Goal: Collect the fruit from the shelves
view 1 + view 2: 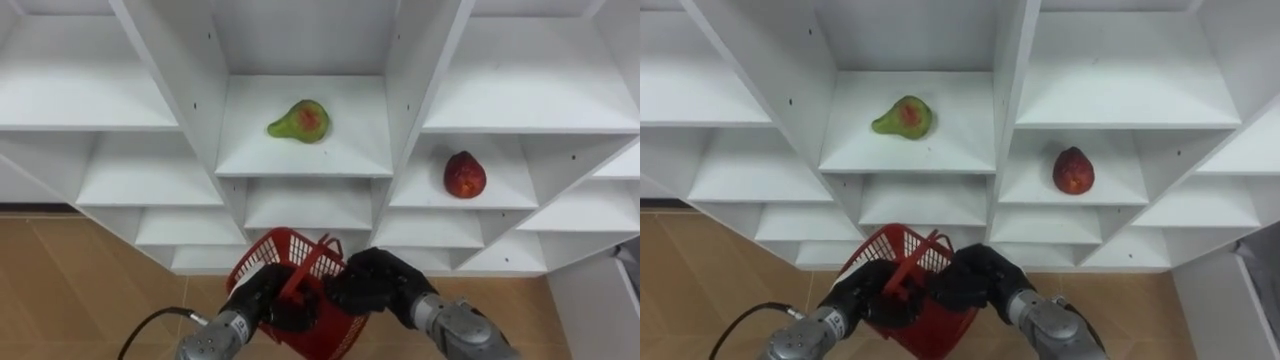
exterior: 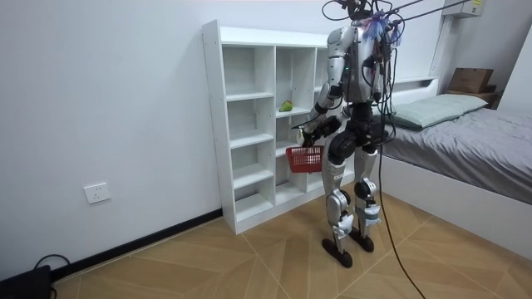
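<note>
left hand [image 1: 262, 300]: curled tight round the handle of red basket [image 1: 318, 262]
right hand [image 1: 378, 284]: curled on basket's right rim
pear [image 1: 300, 121]: mid closet shelf [image 1: 345, 150], well above fingers

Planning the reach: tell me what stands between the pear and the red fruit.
A white upright divider, in both eye views; pear left, red fruit right.

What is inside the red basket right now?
No fruit shows in the red basket, just bare mesh at its far wall. The left hand and right hand cover most of the inside. The green pear and red fruit lie on the closet shelves.
</note>
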Robot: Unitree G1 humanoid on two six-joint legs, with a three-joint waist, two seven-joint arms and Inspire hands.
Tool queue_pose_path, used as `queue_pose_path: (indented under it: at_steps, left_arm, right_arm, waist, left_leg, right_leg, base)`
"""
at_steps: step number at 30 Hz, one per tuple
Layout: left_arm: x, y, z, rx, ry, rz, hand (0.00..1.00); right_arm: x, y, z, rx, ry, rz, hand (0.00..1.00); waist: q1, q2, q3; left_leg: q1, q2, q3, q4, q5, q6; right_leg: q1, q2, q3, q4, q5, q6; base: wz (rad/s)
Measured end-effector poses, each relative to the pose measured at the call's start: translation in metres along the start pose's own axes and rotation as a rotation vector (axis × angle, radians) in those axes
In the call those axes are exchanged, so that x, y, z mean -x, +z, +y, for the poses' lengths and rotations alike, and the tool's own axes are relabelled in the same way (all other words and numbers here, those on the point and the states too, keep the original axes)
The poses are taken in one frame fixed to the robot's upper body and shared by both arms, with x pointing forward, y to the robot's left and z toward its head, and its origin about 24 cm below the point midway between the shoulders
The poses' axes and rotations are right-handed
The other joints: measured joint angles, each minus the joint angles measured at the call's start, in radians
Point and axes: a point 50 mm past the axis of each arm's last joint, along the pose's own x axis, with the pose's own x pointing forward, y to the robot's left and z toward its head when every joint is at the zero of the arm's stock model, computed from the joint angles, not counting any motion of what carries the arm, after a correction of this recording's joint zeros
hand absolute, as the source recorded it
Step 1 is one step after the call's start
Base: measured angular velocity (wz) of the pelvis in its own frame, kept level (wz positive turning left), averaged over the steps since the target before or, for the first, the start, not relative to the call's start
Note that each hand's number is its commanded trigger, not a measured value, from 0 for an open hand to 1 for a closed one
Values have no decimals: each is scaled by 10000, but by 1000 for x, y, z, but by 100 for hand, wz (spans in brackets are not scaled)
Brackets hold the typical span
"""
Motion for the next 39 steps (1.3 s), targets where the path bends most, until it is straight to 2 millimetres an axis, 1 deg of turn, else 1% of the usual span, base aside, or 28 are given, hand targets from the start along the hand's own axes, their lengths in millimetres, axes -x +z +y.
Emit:
queue_pose_path:
  at_steps: [5,15,19,20,21,22,23,39]
  left_arm:
    - [0,0,-3,-74,-147,-3,100]
    - [-1,3,-4,-103,-194,-113,100]
    - [-2,7,-5,150,-249,-292,100]
    - [-2,7,-6,185,-269,-299,100]
    - [-2,7,-7,256,-297,-305,100]
    - [-2,7,-7,317,-307,-310,100]
    - [-2,7,-7,377,-304,-315,100]
    - [-2,6,-7,385,-329,-293,100]
  right_arm:
    - [0,-7,0,-22,-23,282,100]
    - [0,-6,0,-27,-30,276,100]
    - [0,-7,0,-36,-23,290,100]
    - [0,-7,0,-35,-24,293,81]
    - [0,-7,0,-39,-32,314,25]
    - [0,-7,0,-39,-35,320,8]
    - [0,-7,0,-39,-38,319,0]
    - [1,-9,-3,-74,-444,380,0]
  waist:
    - [-42,-14,8]
    - [-25,-34,8]
    - [-25,-38,5]
    - [-32,-43,2]
    - [-31,-49,-1]
    - [-31,-50,-2]
    - [-28,-51,-1]
    - [-3,-47,-3]
  left_leg:
    - [-73,1,0,12,0,0]
    - [-100,-5,-16,47,-2,2]
    - [-96,-5,-7,50,-2,2]
    - [-95,-5,-4,51,-1,2]
    - [-88,-4,35,53,-1,2]
    - [-84,-2,50,53,-1,2]
    - [-79,-1,70,53,-1,2]
    - [-78,1,74,70,-1,3]
  right_leg:
    - [-14,2,8,2,0,-1]
    - [-17,51,6,46,1,-2]
    - [-17,45,7,46,1,-1]
    - [-17,37,5,46,1,-1]
    - [-18,31,11,46,1,-1]
    - [-18,30,16,47,1,-1]
    - [-25,30,26,46,1,-1]
    - [-26,46,29,108,1,-1]
  base:
    - [0]
    - [0]
    - [0]
    - [0]
    - [0]
    - [0]
    - [0]
    - [0]
